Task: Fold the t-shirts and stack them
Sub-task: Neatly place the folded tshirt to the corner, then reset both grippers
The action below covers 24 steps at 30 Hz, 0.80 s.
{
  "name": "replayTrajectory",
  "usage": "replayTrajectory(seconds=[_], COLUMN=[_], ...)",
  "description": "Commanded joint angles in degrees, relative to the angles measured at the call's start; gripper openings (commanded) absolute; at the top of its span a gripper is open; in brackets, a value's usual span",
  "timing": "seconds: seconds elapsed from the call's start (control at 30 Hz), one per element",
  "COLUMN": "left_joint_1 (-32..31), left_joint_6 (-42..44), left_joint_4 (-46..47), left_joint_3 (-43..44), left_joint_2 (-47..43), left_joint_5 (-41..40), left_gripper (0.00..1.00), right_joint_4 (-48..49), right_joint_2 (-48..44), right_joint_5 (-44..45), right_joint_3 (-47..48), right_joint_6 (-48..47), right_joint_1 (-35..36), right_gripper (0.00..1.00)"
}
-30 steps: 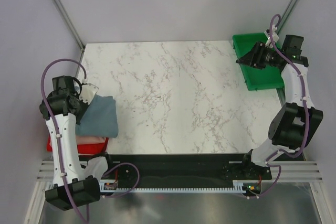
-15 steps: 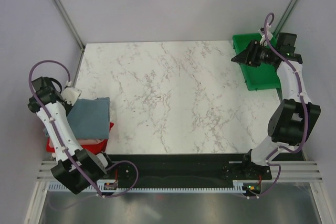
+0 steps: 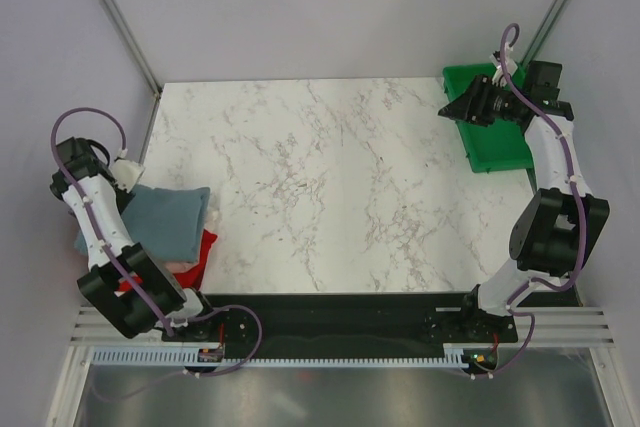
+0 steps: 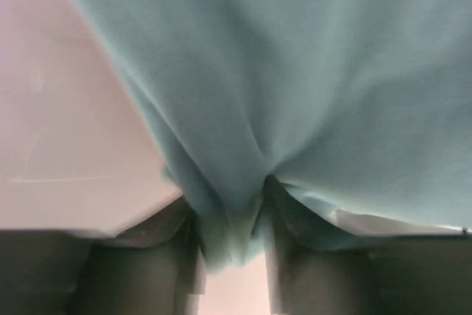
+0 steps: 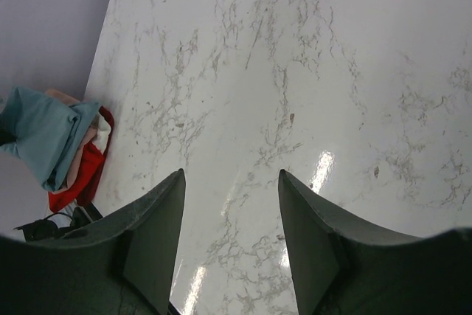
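Note:
A folded slate blue-grey t-shirt (image 3: 165,215) lies on top of a stack at the table's left edge, with a red t-shirt (image 3: 205,247) and a pale pink one (image 3: 182,269) showing beneath it. My left gripper (image 3: 133,185) is at the blue shirt's far left corner. In the left wrist view a creased fold of the blue shirt (image 4: 295,71) sits between the fingers of that gripper (image 4: 230,208), which is opening to let it go. My right gripper (image 3: 452,107) hovers open and empty near the green tray. The right wrist view has the stack (image 5: 44,134) far off, past the right gripper (image 5: 230,182).
A green plastic tray (image 3: 495,147) sits at the table's back right corner, under the right arm. White marble tabletop (image 3: 330,177) stretches between the stack and the tray. Grey walls close in on the left, the right and the back.
My left arm has swung back toward the left wall, dragging the blue shirt left over the stack and uncovering the red shirt's edge. The right gripper edged slightly left.

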Motion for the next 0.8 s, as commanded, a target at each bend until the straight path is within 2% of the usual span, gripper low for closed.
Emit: replayTrajectory(seconds=[0.0, 0.03, 0.07, 0.1, 0.13, 0.17, 0.2, 0.23, 0.27, 0.37, 0.43, 0.57, 0.6, 0.73, 0.77], left_joint_1=[0.1, -0.3, -2.6, -4.4, -6.7, -11.4, -13.9, -16.2, -20.0, -24.4, -24.4, -24.8, -25.2, -27.4, -28.0], left_joint_6=[-3.0, -5.9, -7.3, -8.6, -11.3, -12.4, -13.6, -16.5, -18.3, -26.8, -34.0, -42.6, -44.1, -50.5, -50.9], left_joint_4=[5.9, 6.2, 6.4, 6.3, 6.1, 6.1, 6.2, 6.3, 6.3, 7.4, 8.9, 15.5, 18.6, 22.3, 22.4], left_joint_3=[5.9, 9.4, 11.1, 12.8, 15.2, 16.1, 16.7, 17.3, 17.6, 17.5, 16.6, 10.1, 8.9, 5.1, 5.0], left_joint_2=[-2.5, -3.2, -4.3, -4.5, -4.7, -5.7, -6.4, -7.1, -7.8, -10.0, -11.9, -16.4, -17.2, -18.0, -17.6], left_joint_5=[0.3, 1.5, 2.3, 2.6, 2.1, 2.1, 3.3, 4.2, 5.6, 11.5, 20.0, 33.8, 36.9, 38.5, 38.6], left_gripper=[0.55, 0.61, 0.63, 0.65, 0.65, 0.66, 0.9, 1.0, 1.0, 1.0, 1.0, 1.0, 1.0, 1.0, 1.0], right_joint_4=[2.3, 2.5, 2.8, 3.3, 3.5, 3.5, 3.8, 4.0, 4.3, 5.9, 6.5, 6.7, 7.2, 8.5, 8.4], right_joint_2=[-0.5, -0.7, -1.3, -1.6, -2.0, -2.9, -3.3, -3.8, -5.3, -9.7, -12.3, -20.5, -21.9, -27.4, -27.8], right_joint_5=[0.5, 1.1, 1.6, 2.0, 2.5, 3.8, 4.4, 4.9, 6.1, 8.0, 10.7, 17.0, 21.3, 34.1, 34.8], right_joint_3=[1.1, 0.5, 0.1, -0.1, -0.7, -1.1, -1.5, -2.5, -3.0, -6.1, -7.8, -13.1, -14.3, -19.7, -20.3], right_joint_6=[0.3, 0.1, 0.0, -0.3, -0.6, -0.9, -1.4, -1.7, -2.0, -4.1, -6.9, -10.9, -11.4, -8.3, -8.1], right_joint_1=[0.3, 0.4, 0.4, 0.6, 0.8, 0.8, 0.9, 1.3, 1.4, 2.5, 4.1, 7.6, 8.5, 13.5, 13.6], right_gripper=[0.62, 0.63, 0.71, 0.91, 0.98, 0.98, 0.98, 0.98, 0.98, 0.98, 0.98, 0.98, 0.98, 0.98, 0.98])
